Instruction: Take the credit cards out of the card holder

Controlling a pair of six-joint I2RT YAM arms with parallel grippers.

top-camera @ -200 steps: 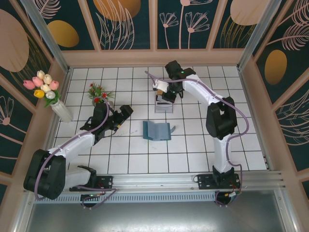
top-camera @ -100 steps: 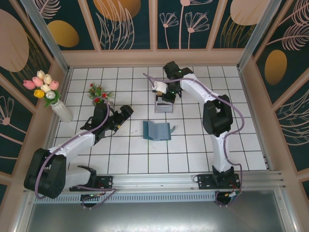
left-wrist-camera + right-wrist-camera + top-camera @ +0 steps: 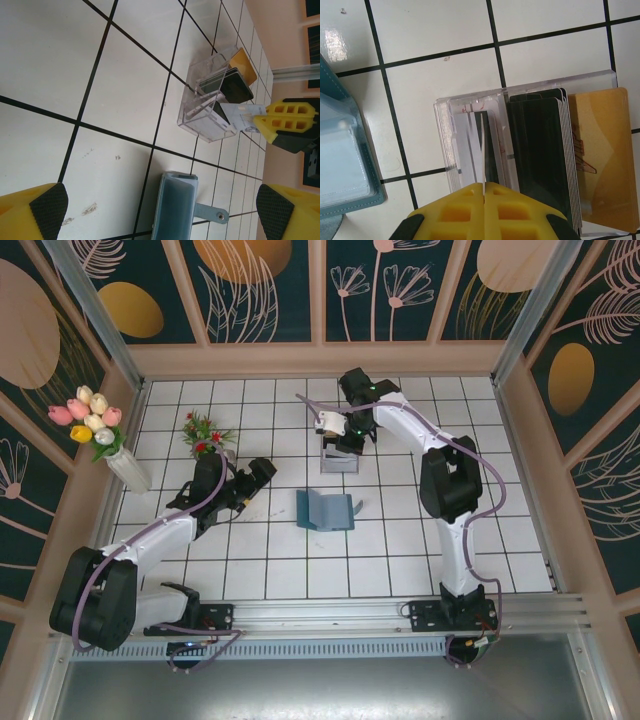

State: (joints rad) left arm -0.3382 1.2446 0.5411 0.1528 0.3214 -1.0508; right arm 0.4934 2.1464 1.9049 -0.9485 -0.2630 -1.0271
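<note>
I log, left to right: left claw spread wide, empty, over the worktop; card holder lying open mid-worktop; right claw pinched on one credit card, edge-on at its own wrist, pale face readable from the left wrist, above the clear stand holding black cards and a gold card

Overhead view looks down on the whole table; both closer wrist views share the clear stand.
</note>
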